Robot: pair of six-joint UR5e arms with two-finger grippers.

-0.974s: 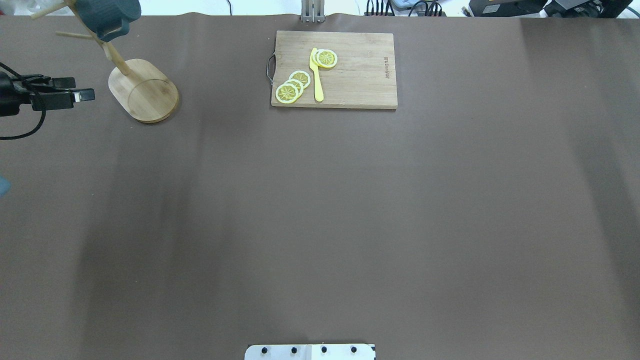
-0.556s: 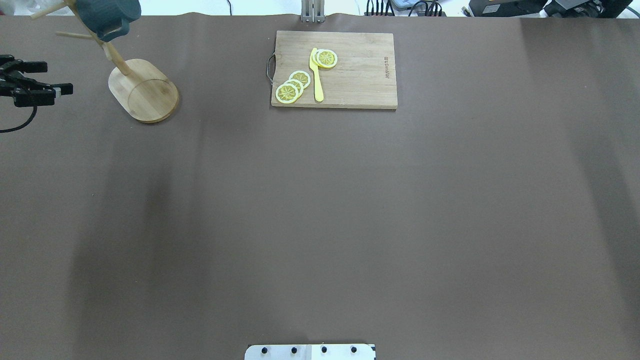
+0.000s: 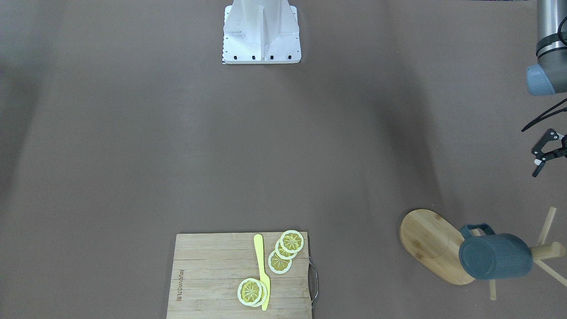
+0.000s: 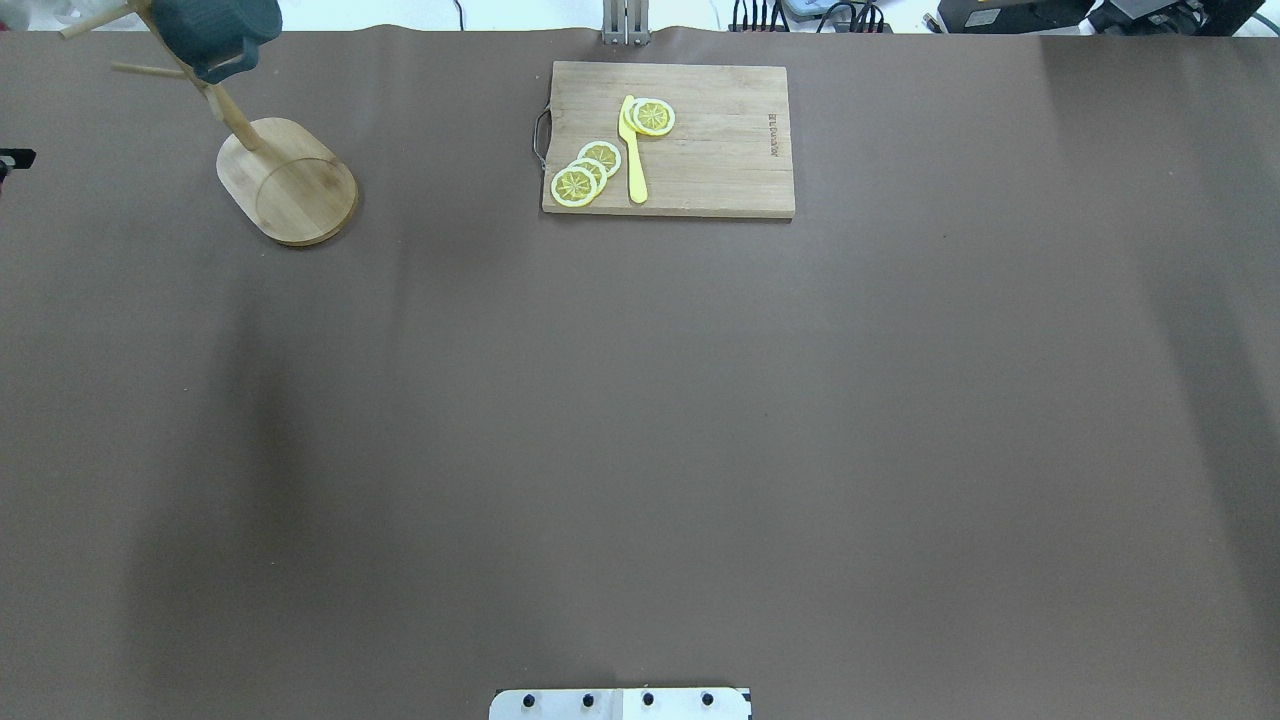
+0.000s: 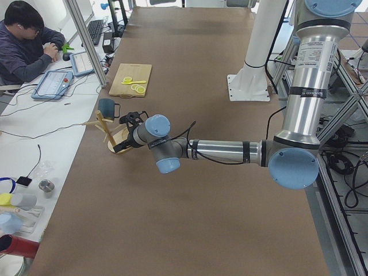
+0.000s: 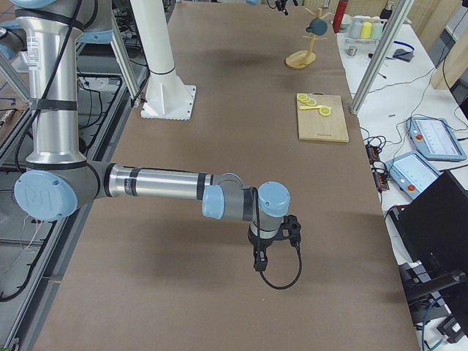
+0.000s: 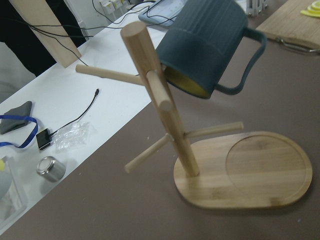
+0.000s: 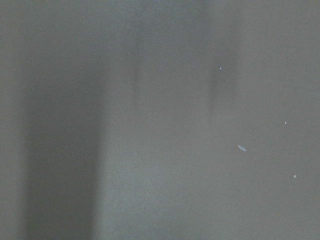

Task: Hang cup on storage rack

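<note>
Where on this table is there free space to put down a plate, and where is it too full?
The wide brown middle, from the cutting board to the robot base plate, is bare, as is the strip between the board and the storage rack. Crowded: the rack corner, with the hung cup.

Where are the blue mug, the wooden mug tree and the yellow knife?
blue mug (image 3: pixel 496 257), exterior front-facing view, on its ribbed side wall.
mug tree (image 3: pixel 425 239), exterior front-facing view, on the bare part of its oval base.
yellow knife (image 3: pixel 262 270), exterior front-facing view, about halfway along its length.
</note>
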